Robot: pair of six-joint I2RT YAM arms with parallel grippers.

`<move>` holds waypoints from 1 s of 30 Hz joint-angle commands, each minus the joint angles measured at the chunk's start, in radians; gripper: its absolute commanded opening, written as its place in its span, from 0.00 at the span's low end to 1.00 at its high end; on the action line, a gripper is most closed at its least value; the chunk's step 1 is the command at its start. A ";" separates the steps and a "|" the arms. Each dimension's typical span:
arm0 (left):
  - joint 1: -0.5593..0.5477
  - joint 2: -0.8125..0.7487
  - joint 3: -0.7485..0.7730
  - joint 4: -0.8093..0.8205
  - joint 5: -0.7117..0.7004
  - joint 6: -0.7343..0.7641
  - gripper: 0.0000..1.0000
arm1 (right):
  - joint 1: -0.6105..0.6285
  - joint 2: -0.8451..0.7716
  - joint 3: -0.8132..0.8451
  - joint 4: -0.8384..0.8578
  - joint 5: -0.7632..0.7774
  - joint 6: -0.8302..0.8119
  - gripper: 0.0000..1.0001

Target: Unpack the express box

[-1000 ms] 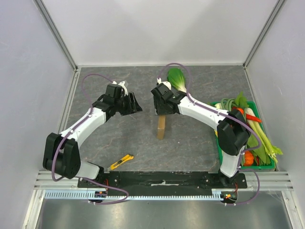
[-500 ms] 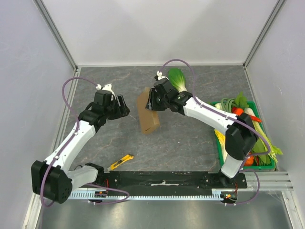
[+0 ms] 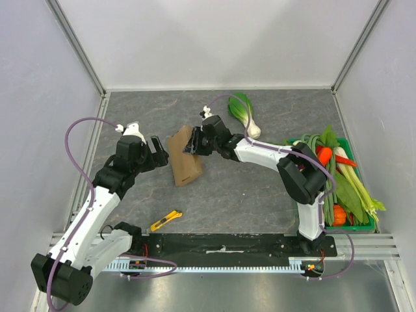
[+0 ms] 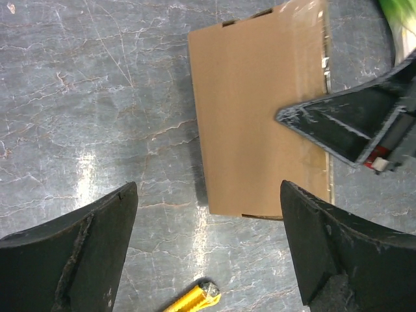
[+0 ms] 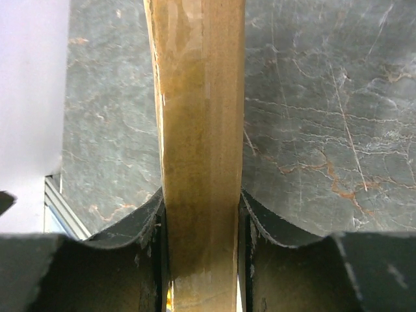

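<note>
express box (image 3: 184,158): stood on its narrow edge near the table's middle a second ago; since then was carried left and tipped over, its broad brown face turned upward.
right gripper (image 3: 194,142): travelled left with the box, jaws clamped on its right long side; the arm stretched out low across the table.
left gripper (image 3: 159,151): drew back leftward from beside the box; jaws spread wider, nothing between them.
bok choy (image 3: 244,110): white stem, earlier covered by the right arm, was uncovered.

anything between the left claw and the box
Only bare grey table lies between the open left claw and the express box, shown in the top and left wrist views.
</note>
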State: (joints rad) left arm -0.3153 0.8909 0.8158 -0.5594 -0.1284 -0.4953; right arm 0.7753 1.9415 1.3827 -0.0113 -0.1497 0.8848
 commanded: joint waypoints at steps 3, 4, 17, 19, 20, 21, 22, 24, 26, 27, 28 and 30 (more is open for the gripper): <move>0.002 -0.038 -0.027 0.076 0.001 0.060 0.99 | 0.004 0.062 0.019 0.134 -0.060 0.048 0.33; 0.004 -0.043 -0.035 0.076 0.007 0.060 1.00 | 0.002 0.069 0.004 0.120 -0.056 0.061 0.33; 0.004 -0.046 -0.047 0.098 0.004 0.080 0.99 | -0.001 -0.081 -0.007 -0.281 0.297 -0.119 0.97; 0.004 -0.044 -0.046 0.093 0.000 0.077 0.99 | 0.001 -0.111 0.025 -0.326 0.370 -0.162 0.98; 0.004 -0.043 -0.044 0.093 -0.002 0.075 0.99 | -0.001 -0.122 0.033 -0.358 0.390 -0.199 0.98; 0.004 -0.043 -0.046 0.092 -0.005 0.072 0.99 | -0.001 -0.131 0.045 -0.369 0.409 -0.225 0.98; 0.004 -0.043 -0.044 0.085 -0.013 0.069 0.99 | -0.001 -0.157 0.045 -0.369 0.418 -0.250 0.98; 0.004 -0.043 -0.044 0.079 -0.022 0.066 0.99 | 0.001 -0.180 0.049 -0.372 0.423 -0.326 0.98; 0.004 -0.040 -0.041 0.076 -0.037 0.058 0.99 | 0.012 -0.208 0.045 -0.349 0.382 -0.435 0.98; 0.004 -0.040 -0.034 0.076 -0.043 0.058 0.99 | 0.016 -0.214 0.042 -0.342 0.357 -0.470 0.97; 0.004 -0.038 -0.027 0.070 -0.059 0.054 0.99 | 0.021 -0.220 0.041 -0.335 0.320 -0.510 0.95; 0.004 -0.037 -0.001 0.055 -0.077 0.055 0.99 | 0.050 -0.233 0.010 -0.303 0.222 -0.610 0.91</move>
State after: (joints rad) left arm -0.3153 0.8520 0.7620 -0.5018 -0.1410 -0.4553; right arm 0.7822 1.7493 1.3937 -0.3515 0.1844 0.5133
